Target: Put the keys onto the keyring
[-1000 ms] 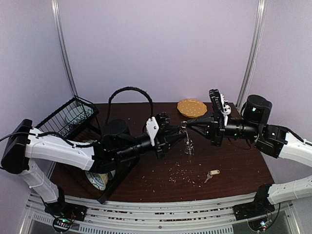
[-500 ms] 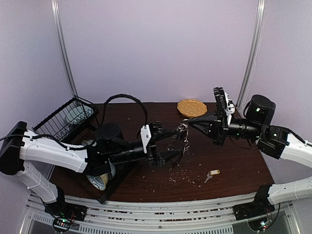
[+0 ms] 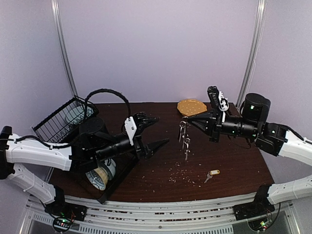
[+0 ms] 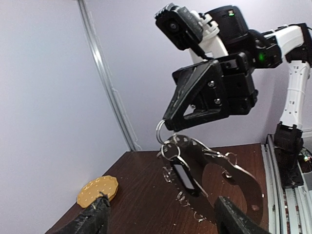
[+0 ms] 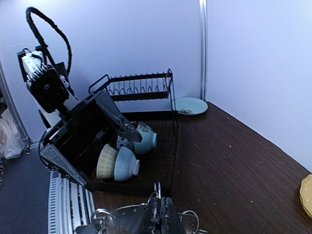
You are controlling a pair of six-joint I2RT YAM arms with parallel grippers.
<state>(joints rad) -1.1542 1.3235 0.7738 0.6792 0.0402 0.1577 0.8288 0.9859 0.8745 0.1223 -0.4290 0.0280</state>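
My right gripper [image 3: 189, 122] is shut on the top of the keyring [image 3: 184, 136], which hangs in the air above the table's middle. In the left wrist view the keyring [image 4: 229, 168] dangles from the right gripper [image 4: 168, 127], and a silver key with a black-and-white tag [image 4: 182, 175] hangs on it. The other key, with a yellow tag [image 3: 210, 175], lies on the table at the front right. My left gripper [image 3: 163, 129] stands open and empty, a short way left of the keyring. Its fingertips [image 4: 95, 219] frame the bottom of its own view.
A round yellow-tan dotted disc [image 3: 191, 107] lies at the back of the table. A black dish rack [image 3: 66, 119] stands at the left with bowls [image 5: 119, 161] in it, and a pale plate [image 5: 190, 105] lies beyond it. Crumbs [image 3: 181, 173] speckle the table.
My left gripper has opened and drawn back to the left, away from the keyring. The right gripper keeps its hold, and the keyring now hangs freely from it.
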